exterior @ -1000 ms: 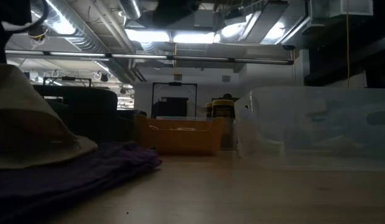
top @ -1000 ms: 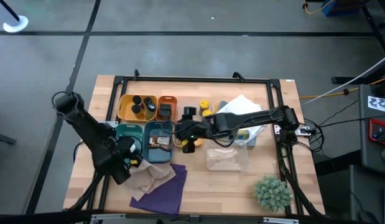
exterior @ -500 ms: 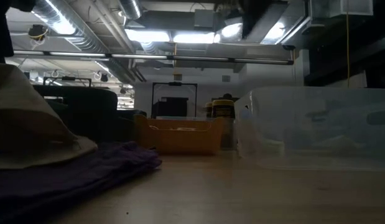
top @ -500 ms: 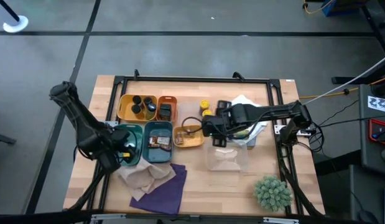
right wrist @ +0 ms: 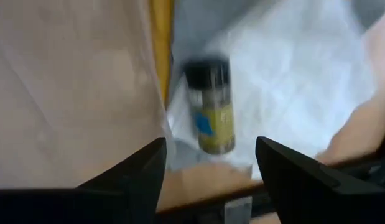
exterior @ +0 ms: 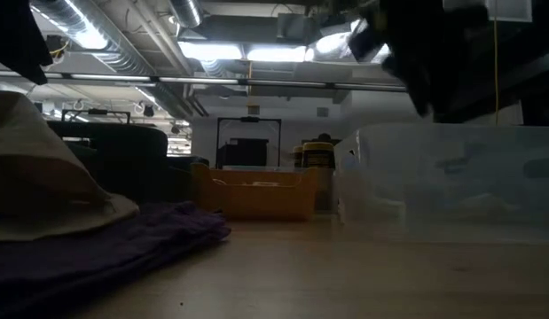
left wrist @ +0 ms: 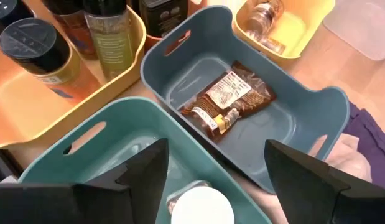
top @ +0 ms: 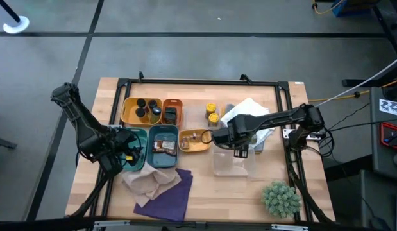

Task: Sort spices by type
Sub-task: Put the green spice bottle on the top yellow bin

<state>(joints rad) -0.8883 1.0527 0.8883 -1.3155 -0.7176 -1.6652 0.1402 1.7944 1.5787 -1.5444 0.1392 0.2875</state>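
Beyond my spread, empty right gripper (right wrist: pixel 208 186), a black-capped spice jar (right wrist: pixel 209 106) lies on white paper (right wrist: pixel 292 81), likely light, rigid and slick, so I'd pinch its body midway.

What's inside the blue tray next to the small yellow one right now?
One brown spice packet with a printed label lies flat in the blue tray. Whatever is under the packet is hidden.

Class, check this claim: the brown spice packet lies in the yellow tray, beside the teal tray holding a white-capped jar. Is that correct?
Not quite. The brown spice packet lies in the blue-grey tray, not the yellow one. The left wrist view shows it, beside the teal tray holding the white-capped jar.
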